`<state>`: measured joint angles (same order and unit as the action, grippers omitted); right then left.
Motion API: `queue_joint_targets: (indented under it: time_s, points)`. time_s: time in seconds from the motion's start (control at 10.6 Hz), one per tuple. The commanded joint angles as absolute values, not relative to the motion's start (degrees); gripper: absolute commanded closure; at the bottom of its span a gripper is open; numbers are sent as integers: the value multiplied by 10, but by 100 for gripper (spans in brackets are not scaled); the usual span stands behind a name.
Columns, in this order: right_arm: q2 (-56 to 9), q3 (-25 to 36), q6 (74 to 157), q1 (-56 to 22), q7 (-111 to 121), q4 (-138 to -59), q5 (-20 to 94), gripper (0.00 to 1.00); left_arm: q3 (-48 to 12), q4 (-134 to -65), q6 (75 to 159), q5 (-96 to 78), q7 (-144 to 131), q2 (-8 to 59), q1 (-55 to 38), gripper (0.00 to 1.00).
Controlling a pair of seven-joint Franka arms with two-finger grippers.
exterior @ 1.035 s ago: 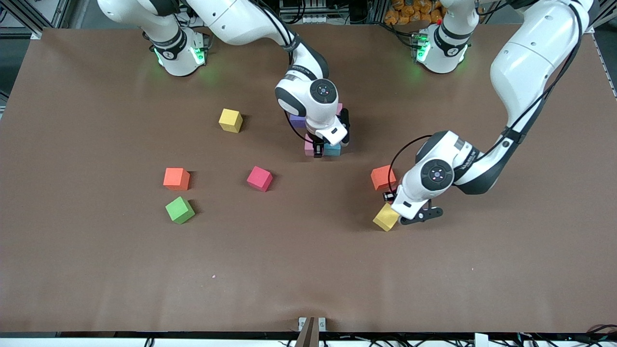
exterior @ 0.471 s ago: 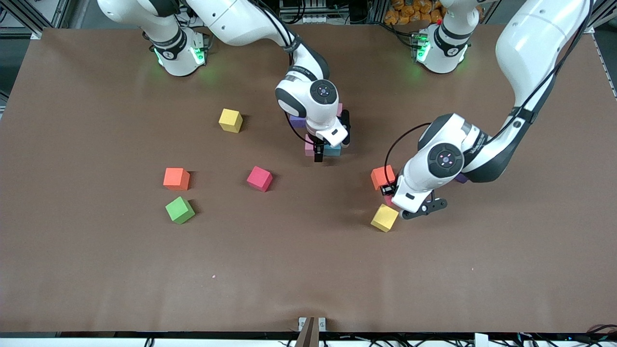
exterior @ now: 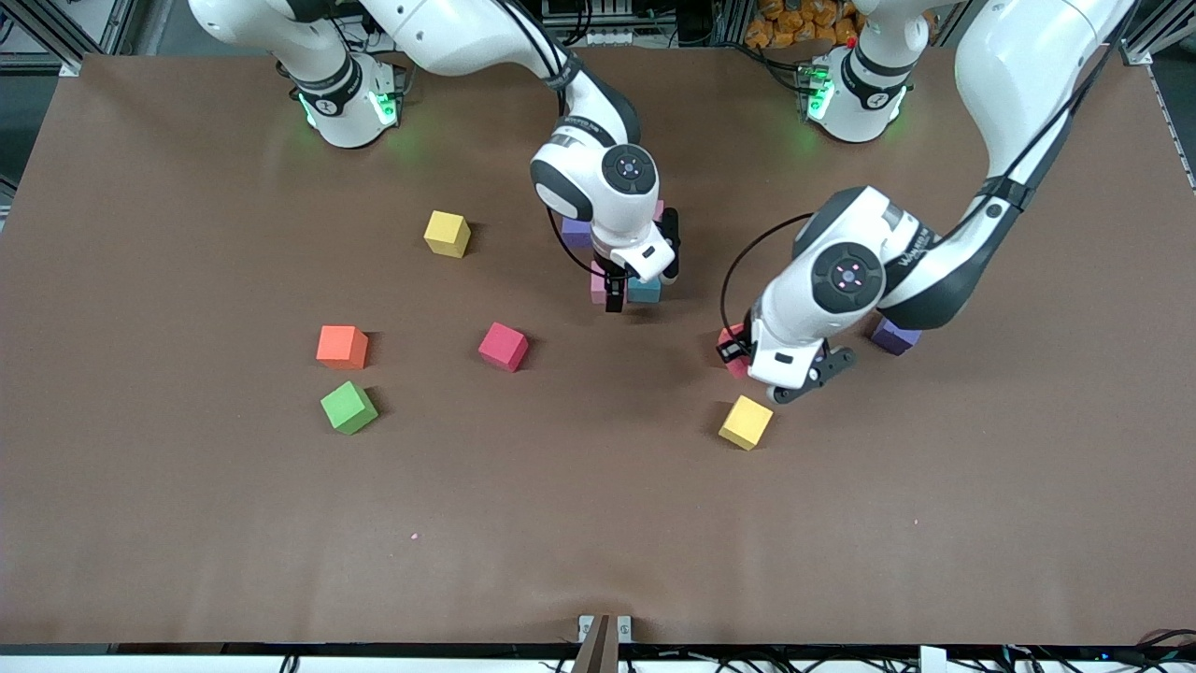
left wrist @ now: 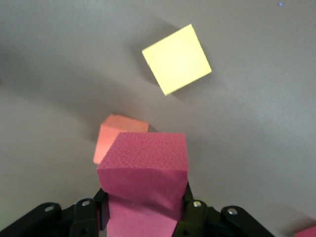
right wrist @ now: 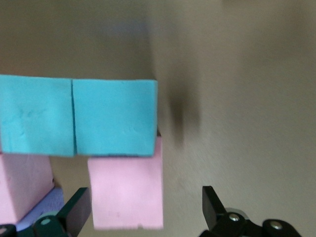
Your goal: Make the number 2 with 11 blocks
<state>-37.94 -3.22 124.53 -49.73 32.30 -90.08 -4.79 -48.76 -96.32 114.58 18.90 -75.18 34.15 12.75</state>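
Observation:
My left gripper (exterior: 740,355) is shut on a crimson cube (left wrist: 144,165) and holds it above an orange cube (left wrist: 117,137). My right gripper (exterior: 617,297) is open over the partly built digit. It straddles a pink cube (right wrist: 126,190) that lies against two light blue cubes (right wrist: 74,116). One finger is close beside the pink cube and the other stands apart. Another pink cube (right wrist: 22,185) and a purple one (exterior: 576,231) belong to the same group. Loose cubes lie toward the right arm's end: crimson (exterior: 503,346), orange (exterior: 341,346), green (exterior: 348,407). A purple cube (exterior: 892,336) lies beside the left arm.
One yellow cube (exterior: 746,422) lies nearer the front camera than the left gripper and also shows in the left wrist view (left wrist: 177,59). Another yellow cube (exterior: 447,234) lies toward the right arm's end. Bare brown table (exterior: 598,523) fills the front half.
My left gripper has risen with the crimson cube and moved away from the yellow cube, over the orange one, uncovering a purple cube. My right gripper has opened wider and risen a little.

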Motion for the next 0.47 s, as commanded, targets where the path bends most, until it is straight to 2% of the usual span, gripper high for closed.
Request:
queue_joint_targets:
  time_s: [0.0, 0.38]
  points:
    - [-345, -37, 1215, -472, 322, -911, -55, 0, -497, -967, 1136, 175, -848, 334, 125, 45]
    - [-334, -37, 1212, -388, 322, -913, -51, 0, -498, -969, 1140, 160, -996, 337, 95, 45]
